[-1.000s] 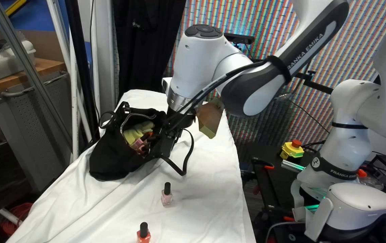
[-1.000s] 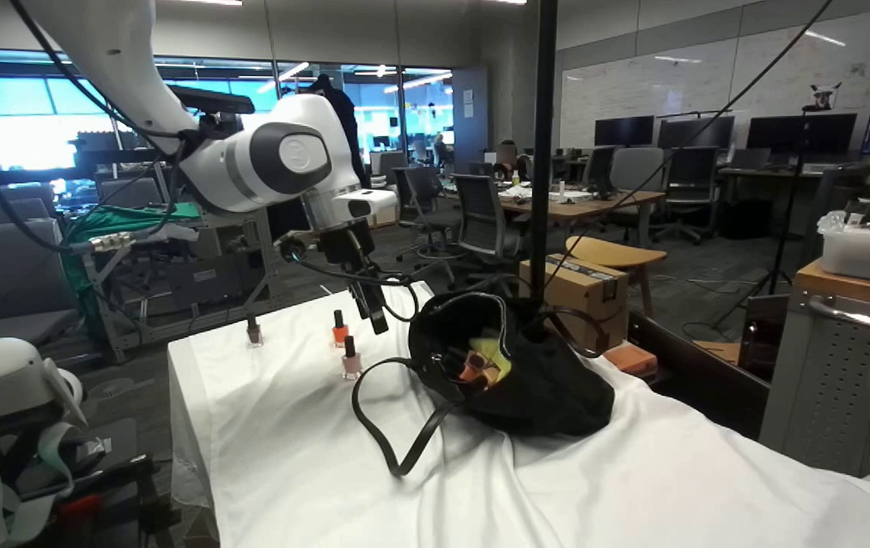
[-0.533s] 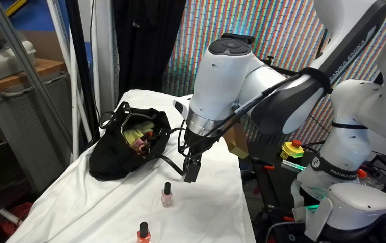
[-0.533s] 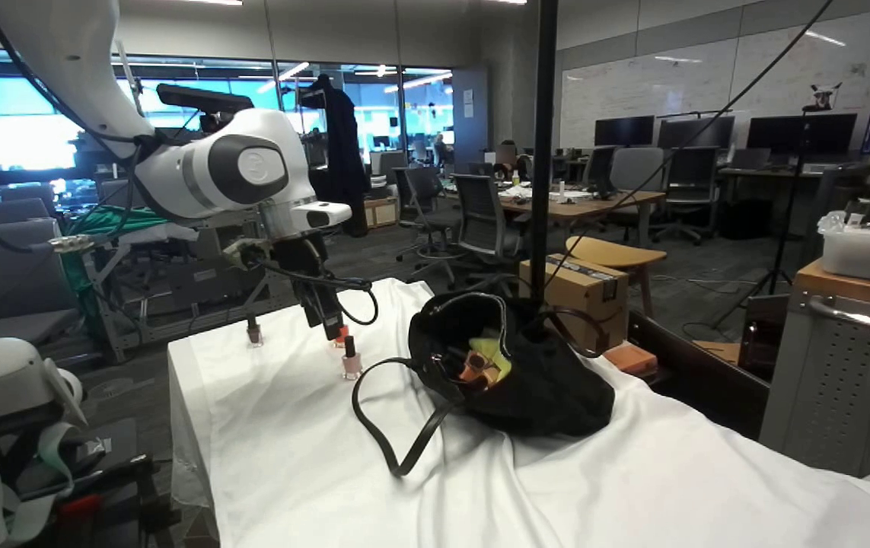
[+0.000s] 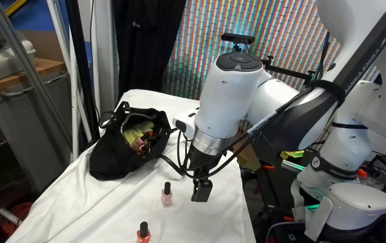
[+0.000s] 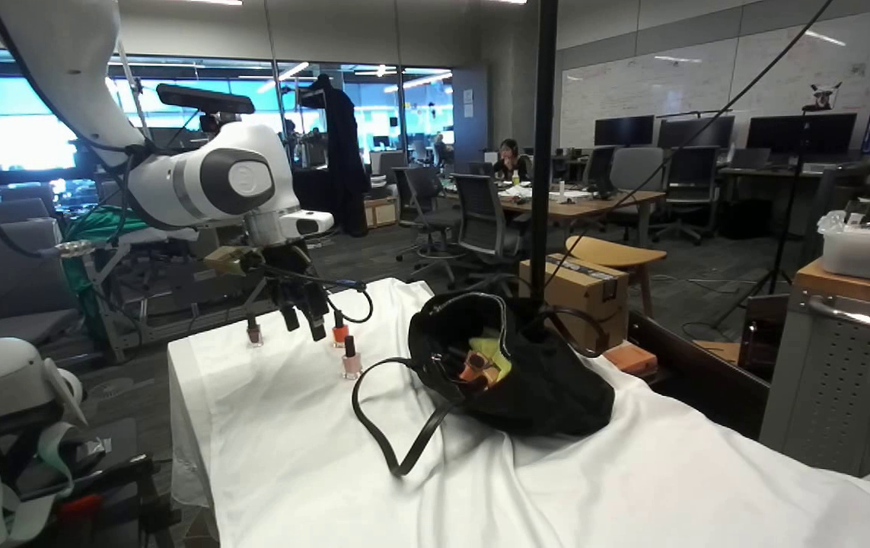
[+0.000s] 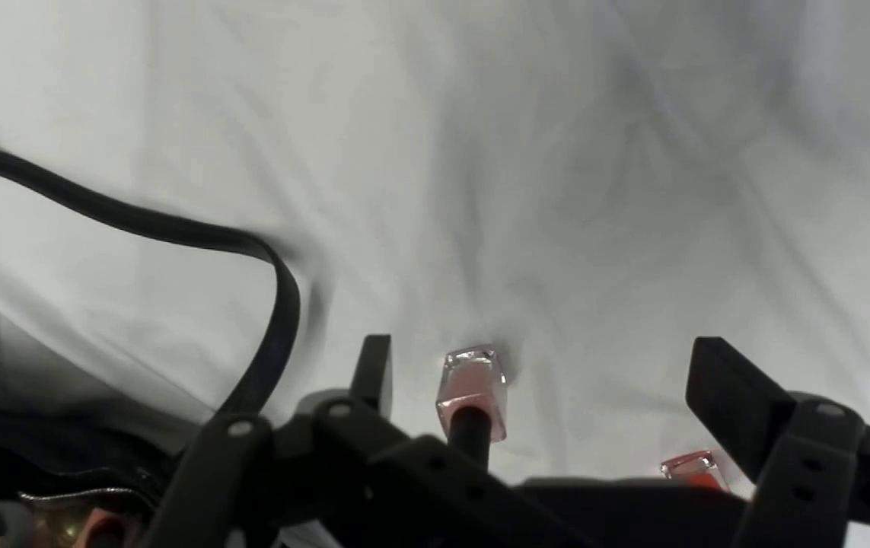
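Spread out behind everything in an exterior view, an open office (image 6: pixel 697 301) with a pale whiteboard wall (image 6: pixel 648 91); also behind, in an exterior view, a multicoloured striped backdrop (image 5: pixel 193 67) beside a black curtain (image 5: pixel 144 54). Across both exterior views, a tabletop (image 6: pixel 313 479) draped in rumpled white. Over it, a white robot arm (image 5: pixel 228 101), bent downward. Lying on the tabletop, a black bag (image 6: pixel 541 388), mouth open, with something yellow-green (image 5: pixel 138 131) and small bottles (image 5: pixel 138 144) inside. Hanging above the tabletop, the pincer (image 7: pixel 541 373), spread wide and gripping nothing. Curving across the tabletop in the wrist view, the bag's thin black strap (image 7: pixel 176 230). Nearest to the pincer, upright in an exterior view, a pink polish bottle (image 5: pixel 166 196), near but apart; in the wrist view, framed within the pincer's wide gap. Standing too, an orange-red polish bottle (image 6: pixel 340 335), near the pink one, and a dark polish bottle (image 6: pixel 253 333), closer to the tabletop's edge.
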